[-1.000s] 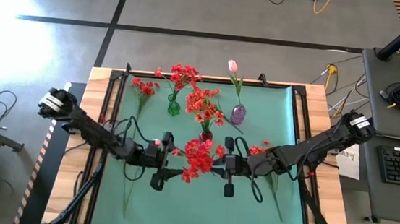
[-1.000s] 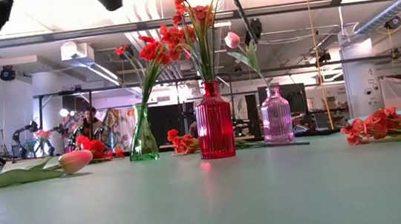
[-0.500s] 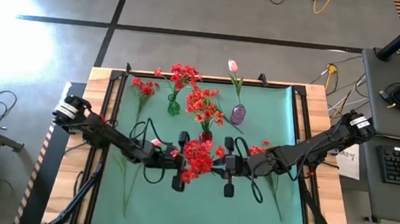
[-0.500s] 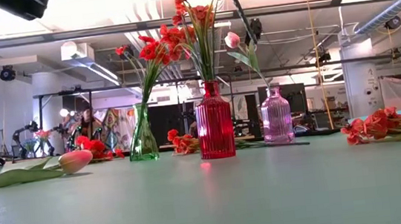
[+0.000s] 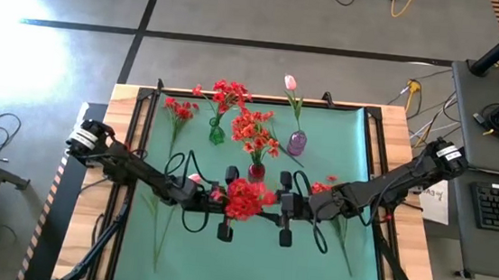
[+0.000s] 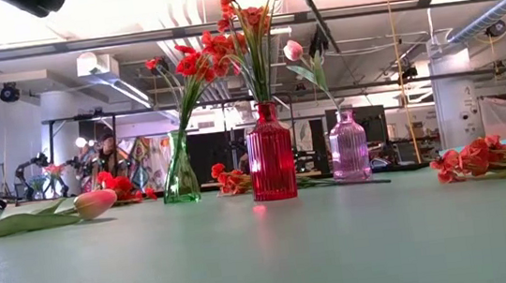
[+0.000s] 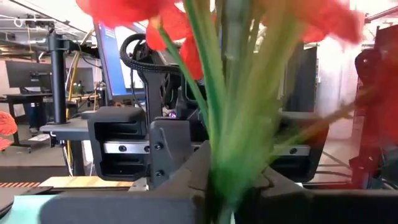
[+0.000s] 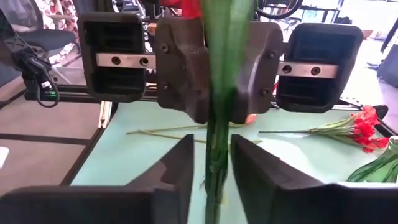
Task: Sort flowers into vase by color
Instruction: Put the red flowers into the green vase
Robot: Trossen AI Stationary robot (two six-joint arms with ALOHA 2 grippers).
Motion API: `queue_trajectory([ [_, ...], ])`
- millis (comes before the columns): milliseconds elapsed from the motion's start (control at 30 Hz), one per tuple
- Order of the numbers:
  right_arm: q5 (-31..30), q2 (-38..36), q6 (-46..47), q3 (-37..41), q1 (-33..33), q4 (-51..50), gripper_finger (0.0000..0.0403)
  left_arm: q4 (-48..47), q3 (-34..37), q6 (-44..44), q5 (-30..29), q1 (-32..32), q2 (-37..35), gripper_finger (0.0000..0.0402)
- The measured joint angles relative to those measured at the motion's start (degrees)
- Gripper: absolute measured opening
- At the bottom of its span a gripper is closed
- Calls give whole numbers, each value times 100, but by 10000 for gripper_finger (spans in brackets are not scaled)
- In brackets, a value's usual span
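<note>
Since 1 second ago we see the left gripper (image 5: 236, 213) has travelled toward the table's middle, meeting the right gripper (image 5: 270, 216), and the bushy red blossom cluster on thin green stems (image 5: 243, 197) now sits upright between them.

From the left wrist, the green stems (image 7: 231, 118) rise out of the narrow gap between that arm's dark fingers (image 7: 186, 171), which close on them. From the right wrist, the same stems (image 8: 219, 112) pass between the right arm's fingers (image 8: 171, 171), which stand slightly apart with the stems in the gap; we cannot tell whether they press.

Farther back on the green mat (image 5: 312, 254) stand 3 ribbed glass vases: a green one (image 6: 180, 173) with red blossoms, a red one (image 6: 270, 154) with orange-red blossoms, and a pink one (image 6: 349, 148) with 1 pink tulip bud (image 6: 292, 51). Loose on the mat lie a red spray (image 5: 179, 111) at the far left, another red-orange spray (image 6: 467, 159) near the right arm, and pink tulip buds (image 6: 95, 203) by the left arm.
</note>
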State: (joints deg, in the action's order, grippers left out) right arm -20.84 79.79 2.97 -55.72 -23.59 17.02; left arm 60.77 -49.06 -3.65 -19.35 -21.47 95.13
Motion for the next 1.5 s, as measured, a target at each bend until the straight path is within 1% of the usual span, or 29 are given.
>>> queue_trajectory([
  [133, -2, -35, 32, 2, -4, -22, 153, -5, 0, 10, 0, 0, -64, 17],
  [233, -4, -173, 118, 0, -8, -69, 177, -229, 0, 10, 0, -9, -285, 13],
  [400, -11, -476, 309, 0, -13, -370, 206, -1416, 0, 182, -2, -9, -1071, 2],
  [500, -15, -632, 340, 0, -15, -536, 214, -2248, 0, 257, -27, -9, -1651, 2],
  [567, -15, -706, 377, 0, -15, -633, 217, -2772, 0, 266, -170, -9, -2050, 2],
  [633, -15, -738, 384, 0, -15, -684, 216, -3460, 2, 237, -489, -7, -2500, 2],
  [833, -15, -731, 363, 0, -13, -704, 216, -5229, 3, -108, -2005, 79, -3627, 2],
  [933, -15, -726, 353, 0, -11, -704, 217, -5786, 4, -183, -2345, 364, -4031, 2],
  [1000, -17, -726, 324, 0, -9, -691, 216, -6000, 31, -186, -2352, 679, -4236, 2],
  [1067, -17, -726, 308, 0, -4, -682, 215, -6113, 100, -189, -2333, 1047, -4403, 2],
  [1133, -20, -726, 303, 0, -2, -682, 215, -6180, 199, -189, -2114, 1462, -4542, 2],
  [1300, -20, -726, 290, 0, -1, -686, 215, -5775, 623, -169, -1054, 2610, -4829, 2],
  [1500, -20, -726, 281, 0, 0, -688, 215, -4848, 1133, -166, 22, 3790, -4853, 2],
])
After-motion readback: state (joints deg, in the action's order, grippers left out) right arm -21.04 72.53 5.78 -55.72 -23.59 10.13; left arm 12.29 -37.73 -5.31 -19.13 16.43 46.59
